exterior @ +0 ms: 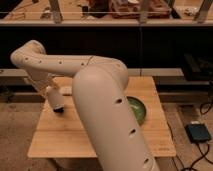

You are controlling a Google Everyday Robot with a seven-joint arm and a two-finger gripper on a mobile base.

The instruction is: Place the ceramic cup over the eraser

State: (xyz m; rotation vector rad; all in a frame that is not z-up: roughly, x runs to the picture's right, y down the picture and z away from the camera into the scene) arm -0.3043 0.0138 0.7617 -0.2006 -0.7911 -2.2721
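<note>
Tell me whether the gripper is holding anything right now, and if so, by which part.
That cannot be told. The gripper is high over the left side of the wooden table, but its dark tip hides whatever may be in it.

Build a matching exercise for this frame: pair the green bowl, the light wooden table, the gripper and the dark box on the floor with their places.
Things:
1. wide green bowl
2. gripper
3. light wooden table
4. dark box

Places:
A. on the floor, right of the table
B. high over the table's left part
C. on the table's right side, partly behind the arm
D. under the arm

Pairs: 1-C, 2-B, 3-D, 4-A
</note>
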